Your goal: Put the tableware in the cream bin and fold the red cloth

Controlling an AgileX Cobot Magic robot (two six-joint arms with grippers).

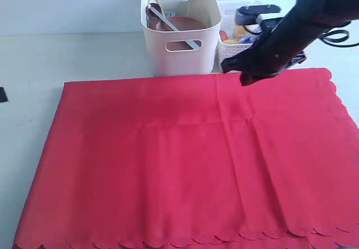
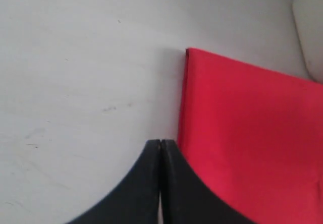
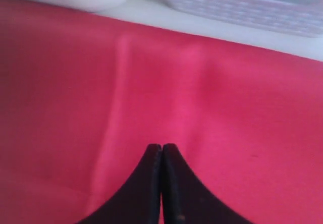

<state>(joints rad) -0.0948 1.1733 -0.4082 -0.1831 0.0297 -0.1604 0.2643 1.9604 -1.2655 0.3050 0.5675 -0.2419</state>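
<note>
Right gripper [image 1: 230,65], jaws pinched together and empty, hangs over the top edge of the wide red cloth [image 1: 168,165], upper right. Left gripper [image 2: 160,144], closed too, seems beside its left edge.

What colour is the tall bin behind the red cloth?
Plain cream with smooth walls; the cream bin shows best in the exterior view.

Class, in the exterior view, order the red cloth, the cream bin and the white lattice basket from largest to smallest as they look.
1. Large bright red scalloped fabric cloth
2. Tall cream plastic bin
3. White lattice-walled plastic basket: partly hidden behind the black robot arm, so its full extent is unsure, but it looks smallest.
</note>
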